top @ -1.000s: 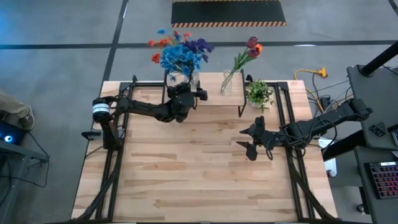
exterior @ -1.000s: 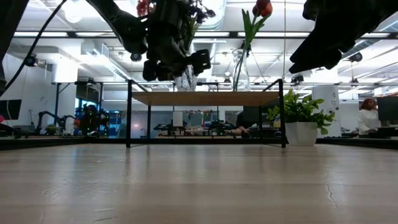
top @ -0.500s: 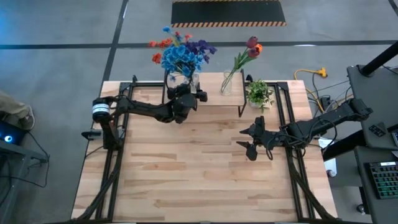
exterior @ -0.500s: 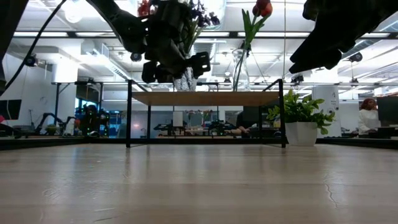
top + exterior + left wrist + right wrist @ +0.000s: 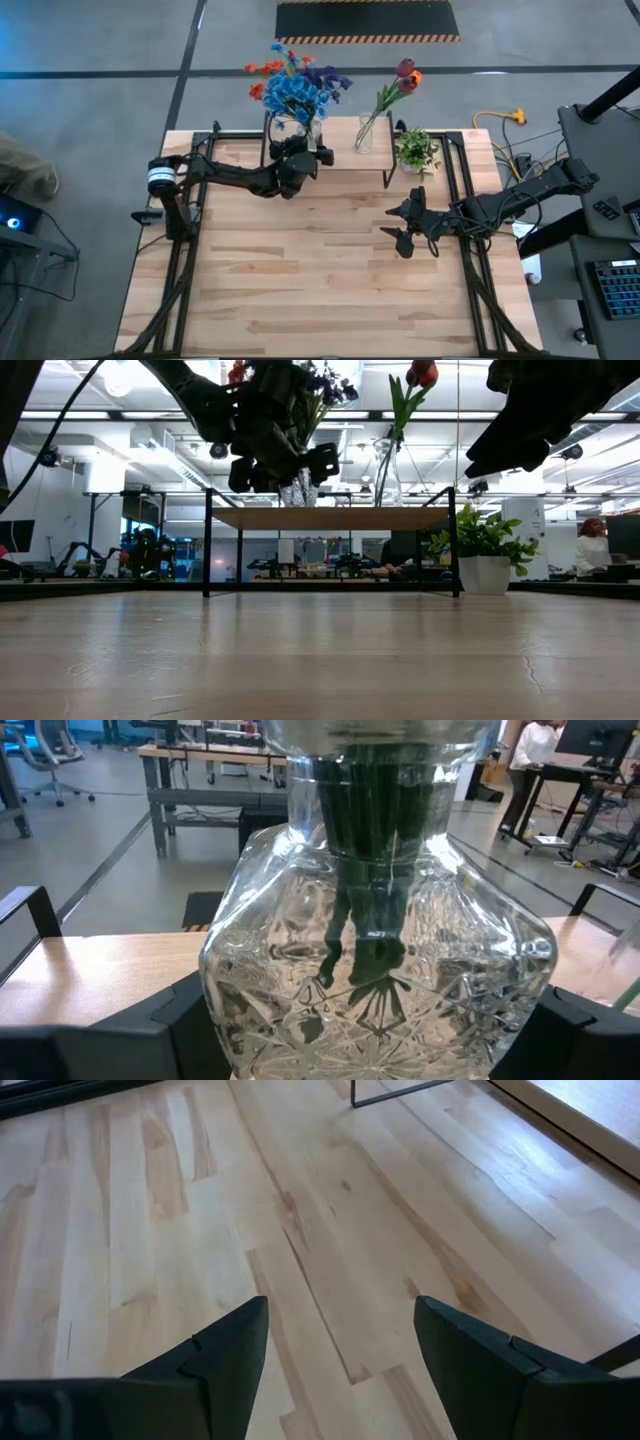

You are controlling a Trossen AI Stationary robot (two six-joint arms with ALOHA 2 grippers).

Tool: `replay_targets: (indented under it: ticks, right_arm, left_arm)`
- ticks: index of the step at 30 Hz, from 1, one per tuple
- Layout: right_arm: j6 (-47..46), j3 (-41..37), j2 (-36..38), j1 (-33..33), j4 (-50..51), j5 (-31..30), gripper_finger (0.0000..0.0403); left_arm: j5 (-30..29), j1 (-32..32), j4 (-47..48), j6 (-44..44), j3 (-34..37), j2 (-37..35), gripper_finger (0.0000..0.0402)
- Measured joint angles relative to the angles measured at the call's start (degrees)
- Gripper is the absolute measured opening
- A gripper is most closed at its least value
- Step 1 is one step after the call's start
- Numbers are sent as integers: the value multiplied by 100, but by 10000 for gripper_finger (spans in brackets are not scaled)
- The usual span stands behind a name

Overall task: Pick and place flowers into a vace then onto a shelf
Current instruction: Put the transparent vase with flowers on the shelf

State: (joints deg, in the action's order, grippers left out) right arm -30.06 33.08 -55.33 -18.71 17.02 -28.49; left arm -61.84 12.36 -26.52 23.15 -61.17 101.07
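Wood planks of the desk [image 5: 320, 260] run bare under me. My left fingers [image 5: 180, 1020] are clamped around the cut-glass vase [image 5: 378, 970] of blue and purple flowers [image 5: 295, 88], at the shelf [image 5: 330, 517]; whether it rests there I cannot tell. The tulip vase [image 5: 365, 135] already stands on it. My right fingers [image 5: 235, 1350] hang apart, empty.

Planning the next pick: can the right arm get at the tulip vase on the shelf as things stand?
Probably yes. The right gripper hangs open and empty over bare table, in front of the shelf. The potted plant stands close beside the tulip vase, so approach from the front.
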Motion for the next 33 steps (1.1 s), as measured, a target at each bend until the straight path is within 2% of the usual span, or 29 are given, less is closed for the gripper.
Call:
replay_targets:
  ticks: [7, 13, 33]
  right_arm:
    - [0, 0, 0, 1, -1, 0, 242]
    - [0, 0, 0, -1, 0, 0, 242]
    - [-26, 0, 0, -17, 2, 66, 242]
  left_arm:
    - [1, -4, 42, -3, -12, -2, 301]
    - [-11, -11, 990, -1, -434, -2, 301]
    - [-105, -63, 957, 479, -330, 27, 301]
